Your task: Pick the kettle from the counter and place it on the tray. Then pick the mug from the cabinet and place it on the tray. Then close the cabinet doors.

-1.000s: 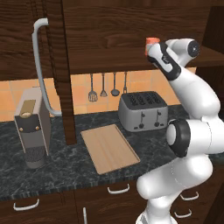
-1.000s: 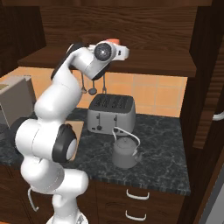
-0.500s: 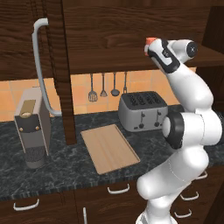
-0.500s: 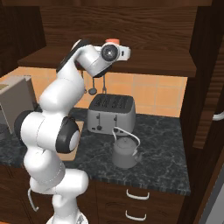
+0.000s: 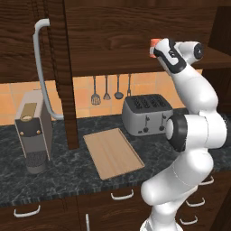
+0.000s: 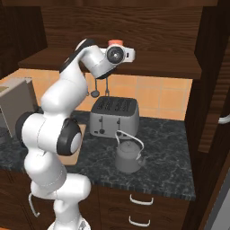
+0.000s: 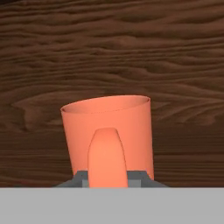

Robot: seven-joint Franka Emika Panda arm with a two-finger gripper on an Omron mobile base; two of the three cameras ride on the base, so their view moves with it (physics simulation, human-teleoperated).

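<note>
The gripper (image 5: 155, 48) is high in the upper right of the left base view, reaching into the cabinet (image 5: 113, 36) at the shelf. In the hand view the mug (image 7: 108, 135) is at the centre bottom, its handle facing the camera, just between the finger tips. Whether the fingers already press on it I cannot tell. The wrist lies level, probably so the mug stays upright.

The kettle (image 6: 128, 155) stands on the counter (image 6: 170, 148), at centre right in the right base view, in front of the toaster (image 6: 114, 117). The tray (image 5: 113, 152) is bare, at lower centre of the left base view. One cabinet door (image 5: 58, 67) is open, at upper left.
</note>
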